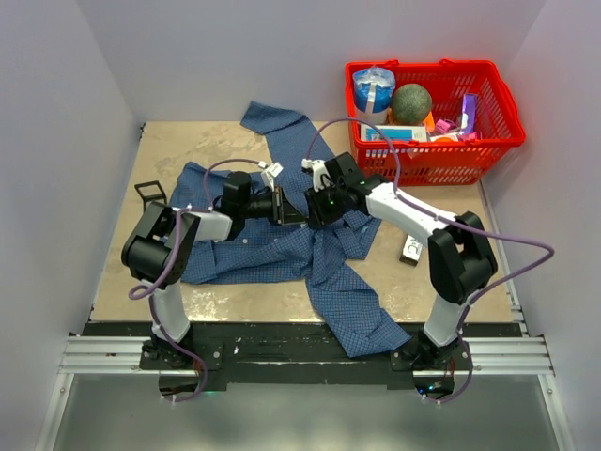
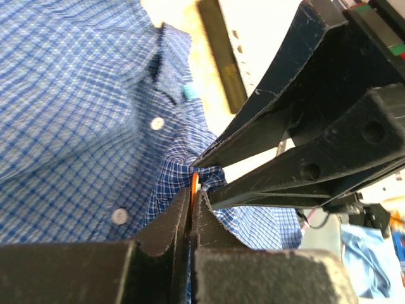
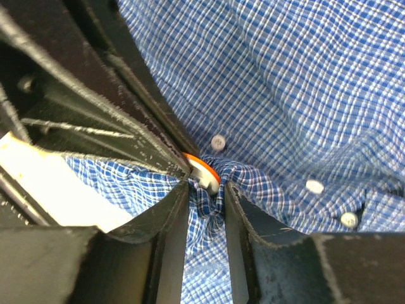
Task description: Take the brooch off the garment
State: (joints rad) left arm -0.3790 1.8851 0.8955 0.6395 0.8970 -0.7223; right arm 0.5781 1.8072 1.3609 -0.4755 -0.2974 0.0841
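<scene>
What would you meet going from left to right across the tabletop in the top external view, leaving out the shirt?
A black bracket-like frame → left gripper → right gripper → small dark box near the table's right edge.

Centre is jammed: left end effector (image 1: pixel 297 210) and right end effector (image 1: pixel 313 208) are nose to nose on the garment (image 1: pixel 272 252), fingers crowding the brooch (image 3: pixel 204 170), no way in between them. Red basket (image 1: pixel 488 141) blocks 1-2 o'clock. Small box (image 1: pixel 411 249) sits at 3, a small black frame (image 1: pixel 149 193) at 9. Bare desk (image 1: pixel 188 143) at 10-11 and 7 o'clock
</scene>
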